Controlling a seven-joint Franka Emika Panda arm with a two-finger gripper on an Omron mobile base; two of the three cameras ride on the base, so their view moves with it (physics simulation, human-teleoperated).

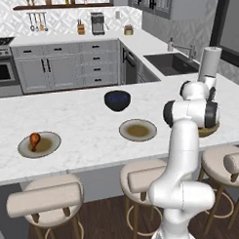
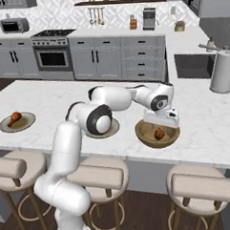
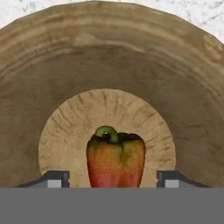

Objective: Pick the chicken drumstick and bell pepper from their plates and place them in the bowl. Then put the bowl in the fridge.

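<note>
Bell pepper sits in the bowl between spread fingers, untouched; the left base view shows the chicken drumstick.

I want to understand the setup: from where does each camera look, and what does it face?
Left base view: behind-left, over the arm at the island; drumstick on its plate.
Right base view: behind-right; the end effector above the wooden bowl.
Hand view: on the hand, looking into the bowl at the bell pepper; fingertips apart.
Both base views share the drumstick plate.
</note>
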